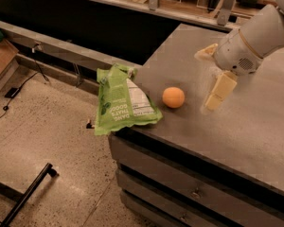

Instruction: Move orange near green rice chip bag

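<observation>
Gaping empty at 3 o'clock of the small round orange [173, 97], the cream gripper [207, 77] probably need only withdraw (crinkled lime-green bag [114, 109] already lies near).

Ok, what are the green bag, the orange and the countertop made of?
The green bag: likely thin plastic film; crinkled, slightly glossy. The orange: looks like real fruit peel, smooth and matte; could be plastic. The countertop: grey, matte, faintly speckled; perhaps laminate or stone. The gripper hangs open over the countertop beside the orange, apart from it.
</observation>
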`<state>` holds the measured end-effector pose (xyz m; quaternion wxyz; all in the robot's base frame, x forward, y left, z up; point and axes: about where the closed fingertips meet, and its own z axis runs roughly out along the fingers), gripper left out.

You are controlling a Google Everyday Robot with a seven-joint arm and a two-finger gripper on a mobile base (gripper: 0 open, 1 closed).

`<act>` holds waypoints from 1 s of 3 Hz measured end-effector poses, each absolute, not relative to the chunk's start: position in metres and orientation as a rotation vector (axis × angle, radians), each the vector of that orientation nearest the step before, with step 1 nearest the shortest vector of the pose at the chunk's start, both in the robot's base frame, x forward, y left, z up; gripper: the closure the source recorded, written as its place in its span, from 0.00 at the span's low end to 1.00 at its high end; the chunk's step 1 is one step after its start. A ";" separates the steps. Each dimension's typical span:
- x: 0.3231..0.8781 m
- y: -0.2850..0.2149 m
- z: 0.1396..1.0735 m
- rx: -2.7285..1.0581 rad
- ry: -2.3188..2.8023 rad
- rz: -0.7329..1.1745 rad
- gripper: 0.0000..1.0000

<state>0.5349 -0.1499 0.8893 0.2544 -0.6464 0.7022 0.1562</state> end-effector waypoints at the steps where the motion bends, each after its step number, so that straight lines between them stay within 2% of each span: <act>1: 0.526 -0.201 0.909 -1.634 1.947 0.300 0.00; 2: 0.516 -0.242 0.913 -1.555 1.997 0.250 0.00; 3: 0.516 -0.242 0.913 -1.555 1.997 0.250 0.00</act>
